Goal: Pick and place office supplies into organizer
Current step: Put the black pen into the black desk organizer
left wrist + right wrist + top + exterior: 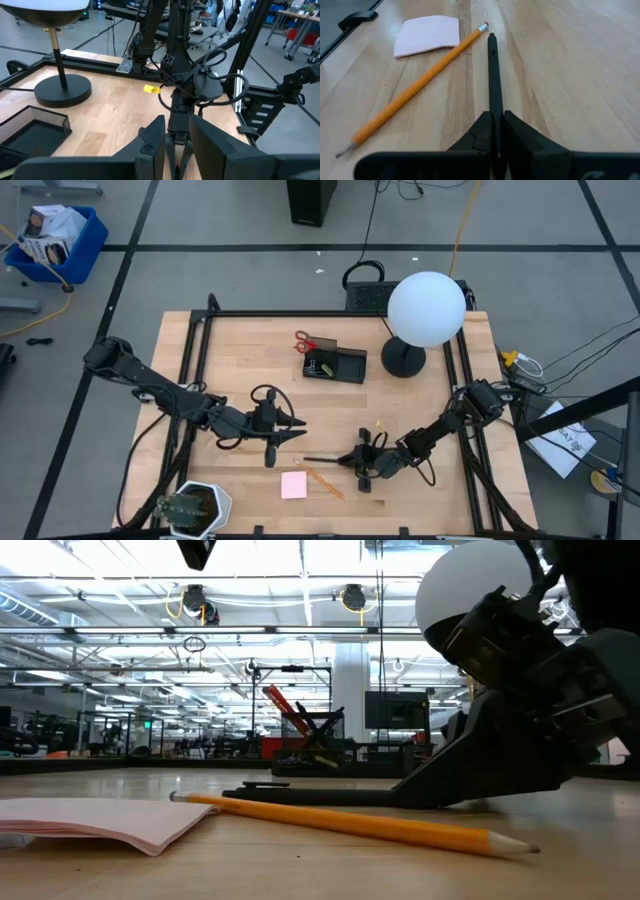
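A black pen [493, 70] runs left out of my right gripper [495, 119], which is shut on it near the table's near middle [362, 465]. To one side of the pen lie an orange pencil [420, 82] and a pink sticky-note pad [427, 34], both flat on the wood. The black organizer [335, 365] sits toward the far side, with red-handled scissors [305, 340] sticking up out of it. My left gripper [292, 424] hovers open, left of the right one, touching nothing. My right gripper pinches the black pen by its writing end [494, 102] between the two fingers [481, 127]. The fingers come in low from the table's right and lie along the pen. The pen runs level toward the table's left, at the table's surface [300, 795]; whether it is clear of the wood, I cannot tell.
A lamp with a white globe [426, 308] and a round black base [403, 360] stands right of the organizer. A potted plant in a white pot [195, 508] sits at the near left corner. Black frame rails [200, 350] run along the table's sides.
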Motion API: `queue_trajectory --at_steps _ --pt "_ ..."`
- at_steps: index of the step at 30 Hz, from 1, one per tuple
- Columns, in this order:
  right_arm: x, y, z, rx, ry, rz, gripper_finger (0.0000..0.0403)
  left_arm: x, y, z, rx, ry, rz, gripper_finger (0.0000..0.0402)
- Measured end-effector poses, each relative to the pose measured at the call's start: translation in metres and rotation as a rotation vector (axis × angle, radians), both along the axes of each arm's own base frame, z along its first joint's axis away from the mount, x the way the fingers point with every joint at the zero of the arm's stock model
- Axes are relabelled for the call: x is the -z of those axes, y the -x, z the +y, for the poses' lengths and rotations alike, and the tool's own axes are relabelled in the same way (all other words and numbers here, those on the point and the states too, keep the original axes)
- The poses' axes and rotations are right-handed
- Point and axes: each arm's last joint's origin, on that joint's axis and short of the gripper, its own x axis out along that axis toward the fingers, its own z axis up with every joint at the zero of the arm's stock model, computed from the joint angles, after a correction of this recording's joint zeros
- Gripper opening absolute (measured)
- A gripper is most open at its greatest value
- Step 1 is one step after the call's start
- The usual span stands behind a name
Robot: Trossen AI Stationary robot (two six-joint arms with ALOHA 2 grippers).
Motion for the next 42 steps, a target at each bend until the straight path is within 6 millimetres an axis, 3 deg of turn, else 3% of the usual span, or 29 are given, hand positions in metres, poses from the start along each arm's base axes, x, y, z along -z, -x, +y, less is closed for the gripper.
queue_trajectory --at_steps 11,26,32,36,42 --pt "-0.014 -0.004 0.0 0.032 0.002 -0.081 0.0024 -0.002 0.0 0.0 0.001 -0.002 -0.014 0.0093" --pt "-0.076 0.005 0.007 0.159 0.241 -0.298 0.0024 -0.001 -0.008 0.017 -0.073 -0.002 -0.016 0.0097" --pt "-0.1 0.005 0.005 0.165 0.32 -0.352 0.0024 0.005 -0.015 0.03 -0.154 0.089 0.006 0.0159" --pt "-0.113 0.006 0.002 0.208 0.346 -0.385 0.0024 0.007 -0.022 0.037 -0.118 0.113 -0.001 0.0207" --pt "-0.125 0.005 -0.004 0.278 0.434 -0.412 0.0024 0.003 -0.024 0.042 -0.145 0.175 -0.041 0.0237"
